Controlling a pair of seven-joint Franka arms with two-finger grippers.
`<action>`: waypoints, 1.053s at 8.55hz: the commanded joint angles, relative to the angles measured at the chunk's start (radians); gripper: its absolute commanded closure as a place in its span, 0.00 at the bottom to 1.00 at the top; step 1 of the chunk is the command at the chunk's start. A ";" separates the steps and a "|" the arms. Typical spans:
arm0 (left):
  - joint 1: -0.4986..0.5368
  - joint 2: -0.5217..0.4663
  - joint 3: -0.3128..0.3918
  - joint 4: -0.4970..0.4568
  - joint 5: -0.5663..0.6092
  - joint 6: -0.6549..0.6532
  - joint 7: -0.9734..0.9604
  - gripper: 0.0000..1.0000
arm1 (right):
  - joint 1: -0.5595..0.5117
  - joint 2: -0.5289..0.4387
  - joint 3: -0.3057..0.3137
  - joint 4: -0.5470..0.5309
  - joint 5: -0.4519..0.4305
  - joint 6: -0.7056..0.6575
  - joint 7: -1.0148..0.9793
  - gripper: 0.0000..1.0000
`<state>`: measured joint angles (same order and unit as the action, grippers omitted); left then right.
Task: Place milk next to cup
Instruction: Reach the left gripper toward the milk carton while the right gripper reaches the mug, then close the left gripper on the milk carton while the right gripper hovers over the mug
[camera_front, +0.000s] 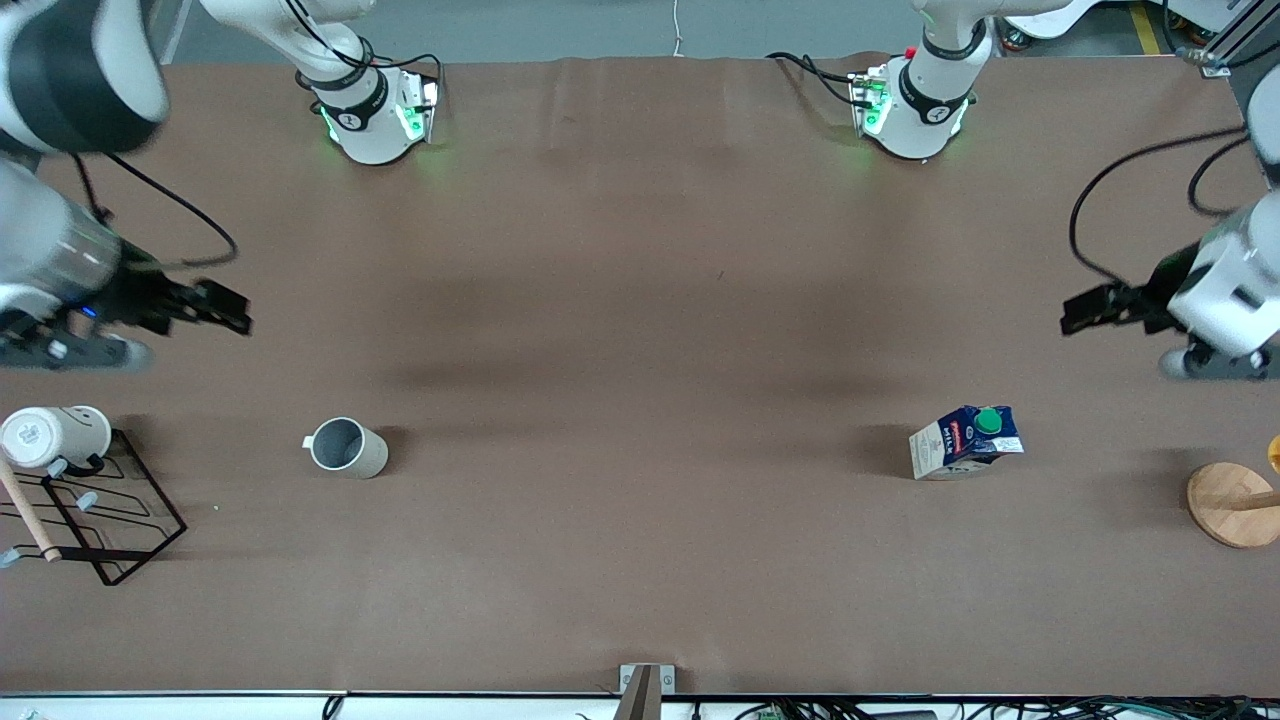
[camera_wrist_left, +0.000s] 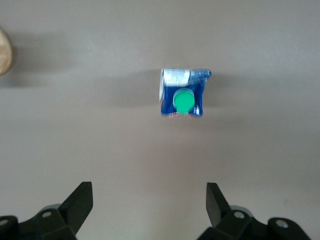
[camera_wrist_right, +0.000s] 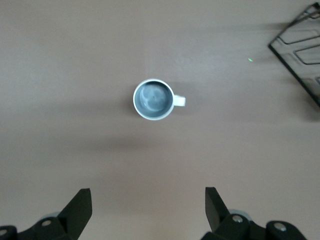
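The milk (camera_front: 965, 442), a blue and white carton with a green cap, stands on the table toward the left arm's end. It shows from above in the left wrist view (camera_wrist_left: 183, 93). The cup (camera_front: 347, 447), a grey-beige mug with a small handle, stands upright toward the right arm's end, level with the milk and wide apart from it. It shows in the right wrist view (camera_wrist_right: 153, 99). My left gripper (camera_front: 1075, 313) hangs open and empty above the table near the milk (camera_wrist_left: 149, 192). My right gripper (camera_front: 232, 309) hangs open and empty above the table near the cup (camera_wrist_right: 148, 197).
A larger white mug (camera_front: 55, 436) lies on a black wire rack (camera_front: 120, 510) at the right arm's end, with a wooden stick (camera_front: 27, 518) across it. A round wooden stand (camera_front: 1235, 503) sits at the left arm's end. Brown table between the milk and the cup.
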<state>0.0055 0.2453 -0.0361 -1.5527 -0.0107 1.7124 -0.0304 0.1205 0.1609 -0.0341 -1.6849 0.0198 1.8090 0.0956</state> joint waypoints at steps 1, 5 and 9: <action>-0.015 0.125 -0.005 0.023 -0.014 0.118 -0.009 0.00 | 0.025 0.061 -0.001 -0.141 -0.009 0.233 0.088 0.00; -0.024 0.223 -0.019 -0.022 -0.015 0.298 -0.029 0.00 | 0.059 0.272 -0.001 -0.170 -0.009 0.576 0.156 0.00; -0.024 0.223 -0.033 -0.089 -0.028 0.371 -0.031 0.01 | 0.056 0.328 0.000 -0.171 -0.008 0.642 0.156 0.00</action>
<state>-0.0205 0.4805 -0.0628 -1.6198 -0.0234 2.0643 -0.0518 0.1762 0.4845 -0.0357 -1.8567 0.0200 2.4554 0.2305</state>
